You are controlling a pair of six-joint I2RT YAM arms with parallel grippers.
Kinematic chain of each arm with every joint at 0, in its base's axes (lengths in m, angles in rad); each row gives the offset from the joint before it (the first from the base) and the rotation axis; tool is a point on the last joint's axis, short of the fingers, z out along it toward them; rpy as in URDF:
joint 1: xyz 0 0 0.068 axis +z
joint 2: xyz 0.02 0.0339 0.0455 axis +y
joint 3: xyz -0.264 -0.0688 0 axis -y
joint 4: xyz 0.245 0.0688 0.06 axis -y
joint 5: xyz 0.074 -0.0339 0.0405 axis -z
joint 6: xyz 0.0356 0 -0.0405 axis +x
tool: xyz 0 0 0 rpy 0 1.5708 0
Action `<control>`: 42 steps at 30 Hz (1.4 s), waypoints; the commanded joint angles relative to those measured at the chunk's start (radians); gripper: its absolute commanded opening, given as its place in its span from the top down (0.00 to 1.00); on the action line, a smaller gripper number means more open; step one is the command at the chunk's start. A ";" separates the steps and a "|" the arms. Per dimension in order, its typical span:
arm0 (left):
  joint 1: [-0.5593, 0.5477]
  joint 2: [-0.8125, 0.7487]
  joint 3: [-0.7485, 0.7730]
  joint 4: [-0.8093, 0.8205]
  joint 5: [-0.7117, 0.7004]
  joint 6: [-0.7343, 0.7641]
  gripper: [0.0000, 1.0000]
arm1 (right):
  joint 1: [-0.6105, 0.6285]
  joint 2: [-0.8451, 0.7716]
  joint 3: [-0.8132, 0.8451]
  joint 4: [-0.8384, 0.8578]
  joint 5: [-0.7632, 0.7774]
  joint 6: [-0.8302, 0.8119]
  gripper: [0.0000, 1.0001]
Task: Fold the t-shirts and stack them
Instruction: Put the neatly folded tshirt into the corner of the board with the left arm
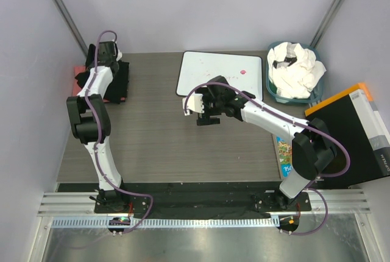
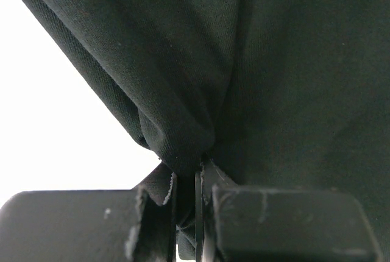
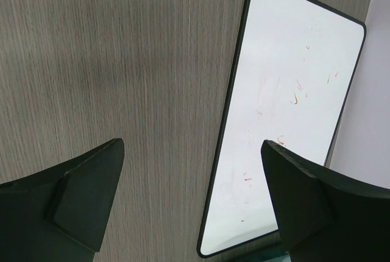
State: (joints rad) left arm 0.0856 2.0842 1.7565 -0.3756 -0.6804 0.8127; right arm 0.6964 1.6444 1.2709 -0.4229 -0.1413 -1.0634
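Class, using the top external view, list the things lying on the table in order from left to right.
Black t-shirt → white board → basket of white t-shirts → black box.

Table [image 1: 152,146], seen from above. Rear centre: board [image 1: 222,73], lying flat. Rear right, just beside the board: bin [image 1: 272,93] with tees [image 1: 298,70] heaped in it. Rear left corner: left tee [image 1: 119,82] on the table, with the left end effector [image 2: 187,201] at it. Right end effector [image 3: 192,145] above mid-table, before the board's near left corner. Right edge: box [image 1: 350,134], with a booklet [image 1: 284,152] just left of it.
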 commanded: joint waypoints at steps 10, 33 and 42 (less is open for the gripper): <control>0.051 0.046 0.014 0.081 -0.108 0.003 0.92 | 0.002 -0.031 0.028 0.022 0.008 0.003 0.00; -0.032 -0.534 -0.244 -0.352 1.049 -0.691 0.00 | -0.048 -0.231 -0.061 0.165 0.426 0.678 0.00; -0.052 -0.822 -0.606 -0.057 0.828 -0.856 0.00 | -0.055 -0.428 -0.134 0.035 0.468 0.766 0.01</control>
State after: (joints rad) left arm 0.0399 1.2835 1.1988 -0.5159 0.1699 0.0551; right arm 0.6418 1.2716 1.1690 -0.3527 0.2615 -0.3794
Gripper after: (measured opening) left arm 0.996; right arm 0.996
